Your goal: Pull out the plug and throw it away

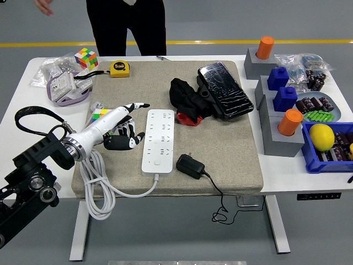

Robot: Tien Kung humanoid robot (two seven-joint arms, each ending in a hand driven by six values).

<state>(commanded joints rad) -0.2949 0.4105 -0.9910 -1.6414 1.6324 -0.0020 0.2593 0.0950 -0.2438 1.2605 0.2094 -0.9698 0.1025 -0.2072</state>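
The black plug point(190, 166) lies loose on the beige mat point(231, 149), just beside the lower right corner of the white power strip point(158, 139), its thin cable trailing off the table's near edge. So the pull-out looks done; what's left, by my reading, is drawing the left hand back. A blue bin shows on the right side of the table.

The hand itself sits left of the strip, over the Rubik's cube point(101, 114), fingers loosely spread, index extended, gripping nothing. Whether the curled lower fingers brush the mat is hard to say from this angle. The right arm is out of view. A person stands at the far side, hands off the table.
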